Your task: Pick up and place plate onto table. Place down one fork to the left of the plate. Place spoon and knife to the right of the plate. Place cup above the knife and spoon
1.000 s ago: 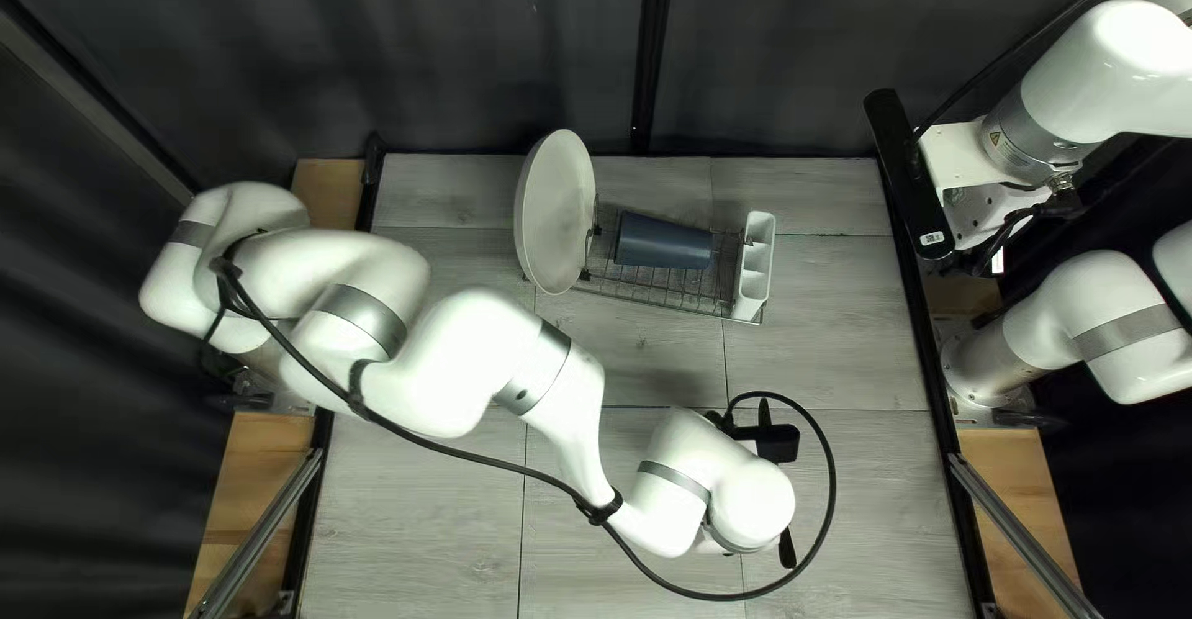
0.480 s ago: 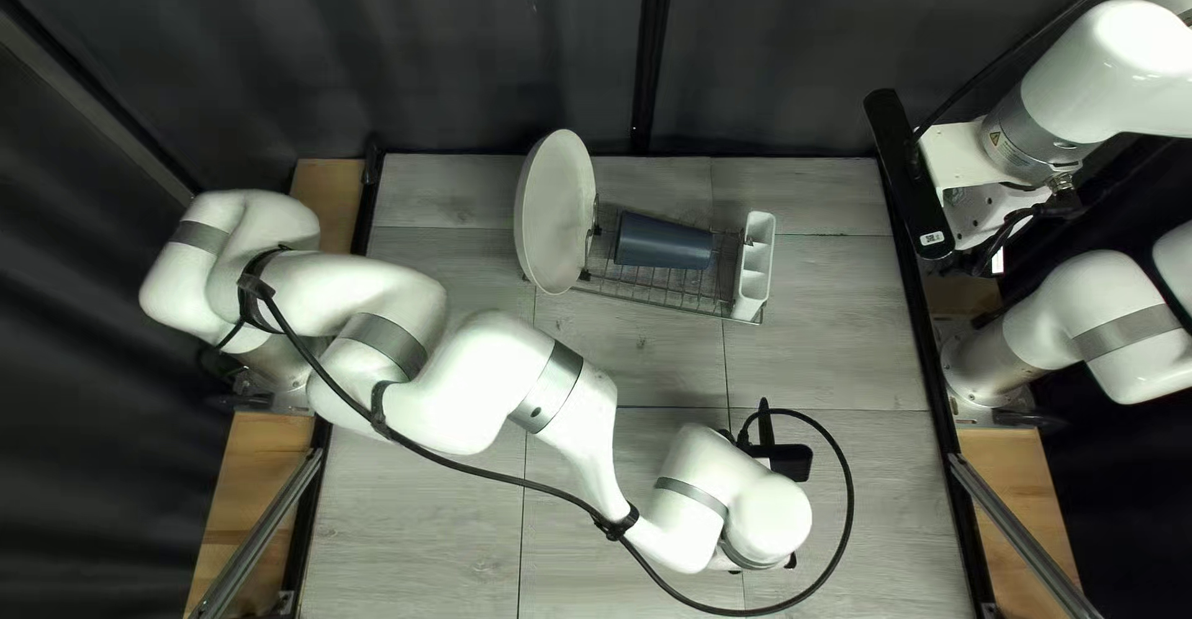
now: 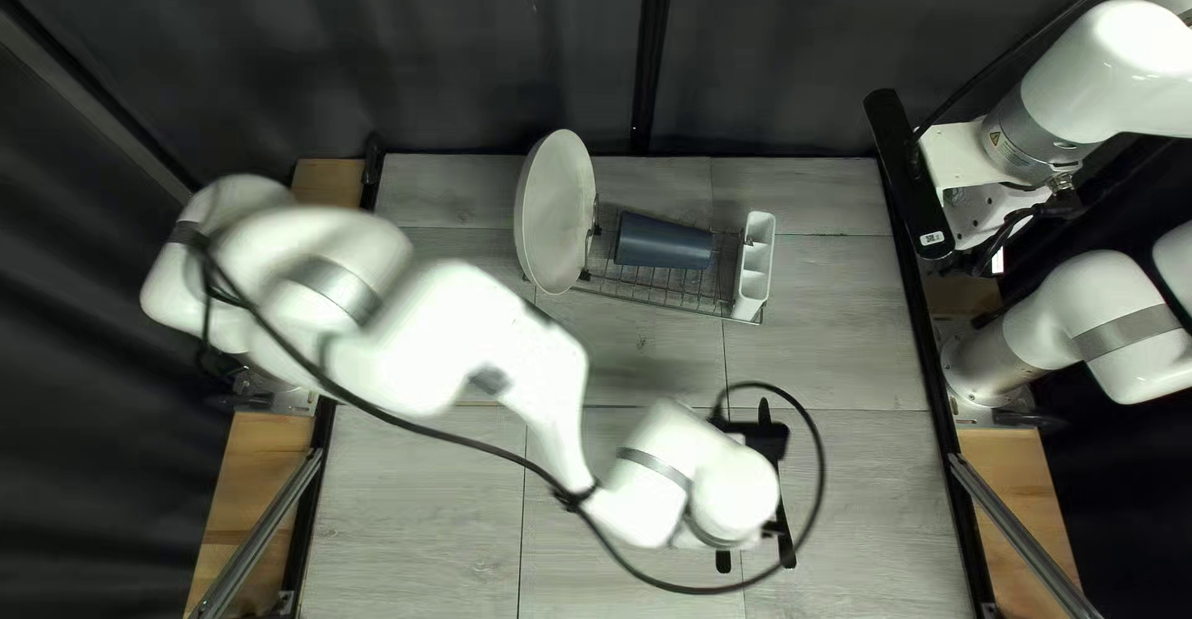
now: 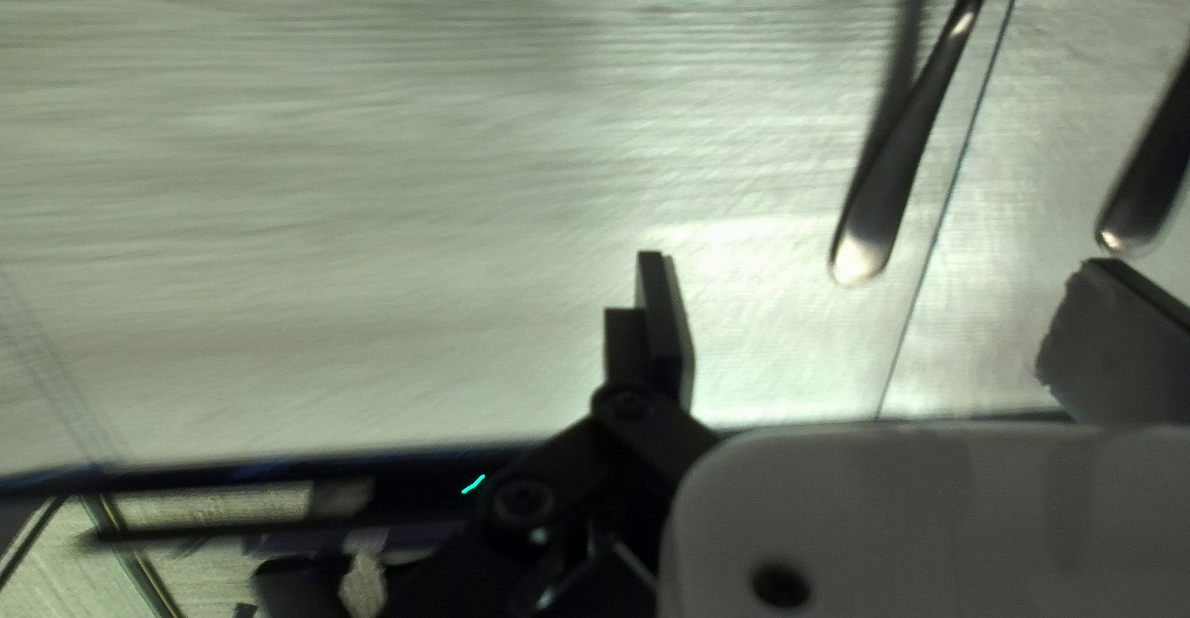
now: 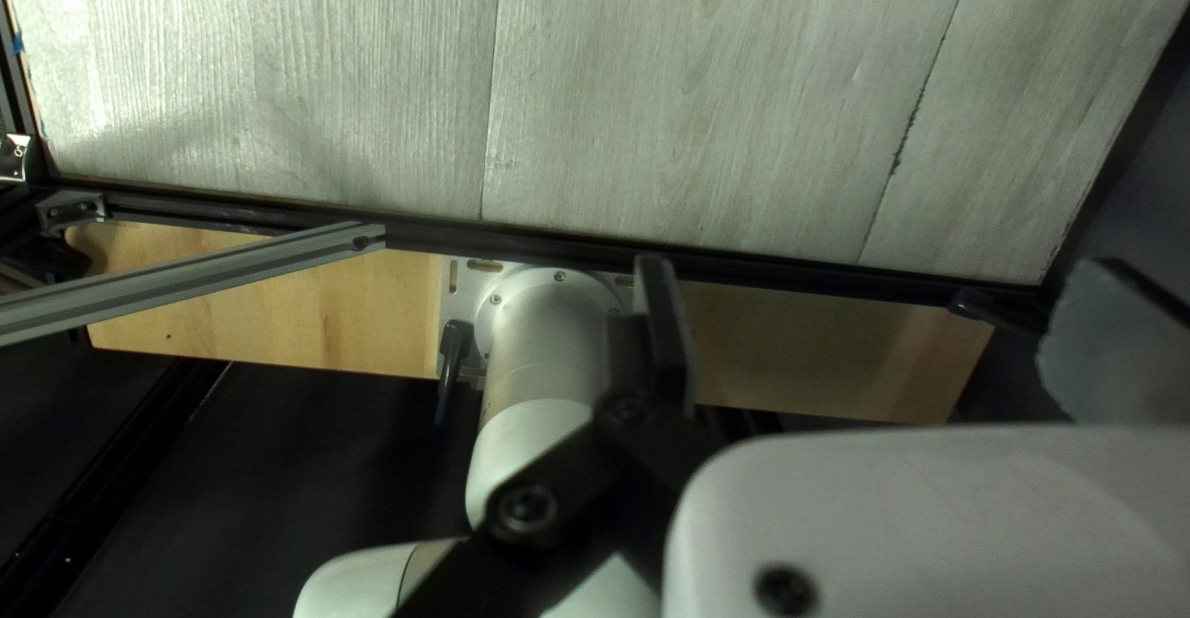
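Left arm (image 3: pixel 435 340) shifts leftward, fingers of left gripper (image 4: pixel 881 265) spread, two cutlery handles (image 4: pixel 886 203) ahead, kinds unclear; plate (image 3: pixel 555 212), cup (image 3: pixel 662 242) unmoved in rack (image 3: pixel 646 286), both yet to set; right gripper (image 5: pixel 878 267) open

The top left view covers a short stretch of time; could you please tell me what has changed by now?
My left arm first shifted toward the view's right, then swung back leftward, past where it began. The plate, cup, utensil holder and my right arm stayed as they were.
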Robot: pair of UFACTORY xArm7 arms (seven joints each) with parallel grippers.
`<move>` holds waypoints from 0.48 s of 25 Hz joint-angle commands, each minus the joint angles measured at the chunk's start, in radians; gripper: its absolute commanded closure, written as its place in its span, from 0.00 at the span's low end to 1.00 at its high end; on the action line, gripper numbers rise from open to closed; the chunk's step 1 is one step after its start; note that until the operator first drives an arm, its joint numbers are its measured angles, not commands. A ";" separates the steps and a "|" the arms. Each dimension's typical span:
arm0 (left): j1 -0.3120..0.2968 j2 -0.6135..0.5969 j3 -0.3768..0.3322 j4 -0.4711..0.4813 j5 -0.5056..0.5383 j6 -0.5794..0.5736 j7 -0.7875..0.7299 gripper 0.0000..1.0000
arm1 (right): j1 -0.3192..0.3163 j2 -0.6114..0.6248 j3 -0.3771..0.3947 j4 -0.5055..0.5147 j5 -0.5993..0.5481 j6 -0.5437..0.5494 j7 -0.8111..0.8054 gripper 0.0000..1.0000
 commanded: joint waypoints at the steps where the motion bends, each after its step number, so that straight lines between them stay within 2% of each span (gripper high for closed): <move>1: -0.003 -0.416 -0.030 -0.375 -0.003 -0.042 -0.068 0.00 | 0.000 0.000 0.000 0.000 0.000 0.000 0.000 0.00; 9: 0.002 -0.426 -0.028 -0.385 -0.021 -0.039 -0.059 0.00 | 0.000 0.000 0.000 0.000 0.000 0.000 0.000 0.00; 10: 0.007 -0.445 -0.024 -0.392 -0.036 -0.020 -0.040 0.00 | 0.000 0.000 0.000 0.000 0.000 0.000 0.000 0.00; 12: 0.021 -0.501 -0.004 -0.390 -0.058 0.088 0.023 0.00 | 0.000 0.000 0.000 0.000 0.000 0.000 0.000 0.00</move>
